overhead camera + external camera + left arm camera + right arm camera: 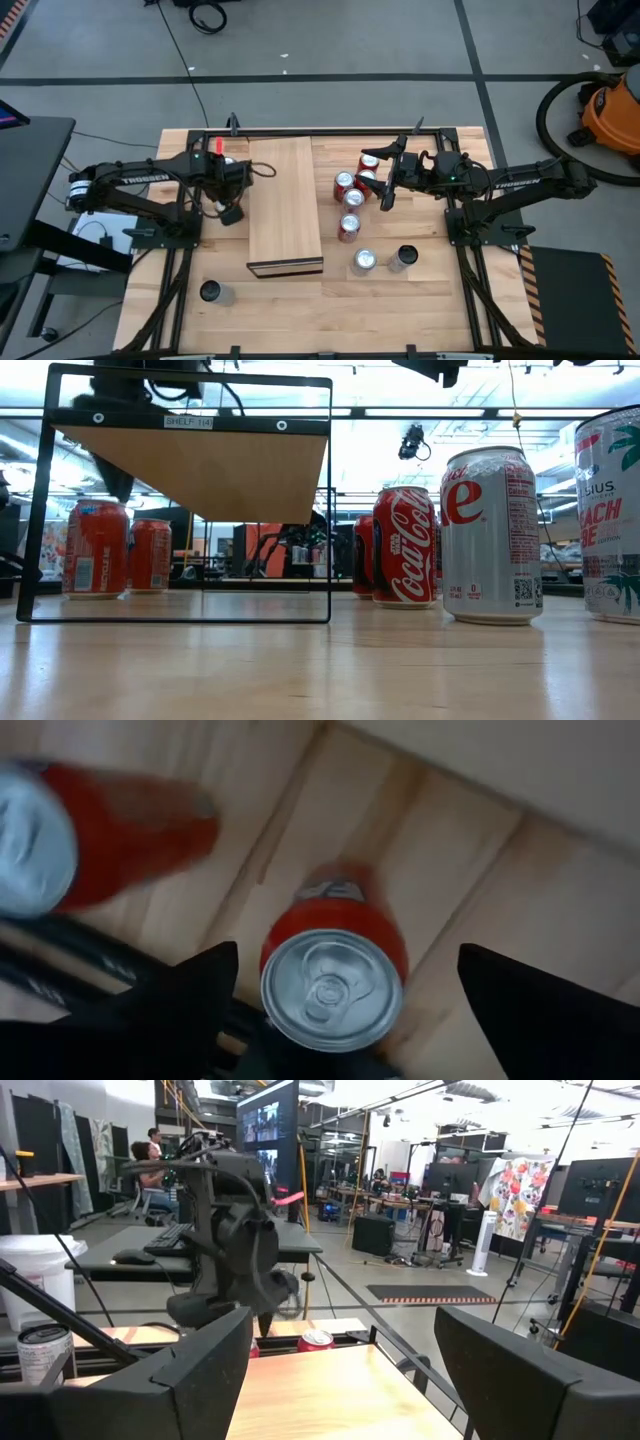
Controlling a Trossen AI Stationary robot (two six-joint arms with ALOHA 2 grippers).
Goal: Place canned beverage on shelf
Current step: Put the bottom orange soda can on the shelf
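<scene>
The shelf (285, 205) lies lengthwise down the middle of the slatted tabletop (300, 310), its pale top bare and its dark-edged open end facing the near edge. From table height that opening shows as a black frame (180, 495) with the underside of the board slanting inside it.

The left gripper (226, 193) hangs just off the shelf's left long side, toward the far end. Its wrist camera looks straight down on an upright red can (333, 970), with one dark finger (190, 995) standing clear on either side of the can; the jaws are spread wide and neither pad touches it. A second red can (100, 845) stands close by (it shows blurred there). From the low view these two red cans (118, 547) stand side by side, seen through the shelf's frame.

The right gripper (388, 182) hovers to the right of the shelf, above a cluster of red cans (352, 190). Its fingers (200, 1370) sit partly apart with nothing between them, pointed across the shelf toward the left arm (235, 1240).

Nearer the front on the right stand a silver can (364, 262) and a dark-topped can (402, 258), and a lone can (212, 292) stands near the front left corner. At table level, a Coca-Cola can (404, 547), a silver diet cola can (492, 535) and a white can with palm leaves (610, 515) loom close.
</scene>
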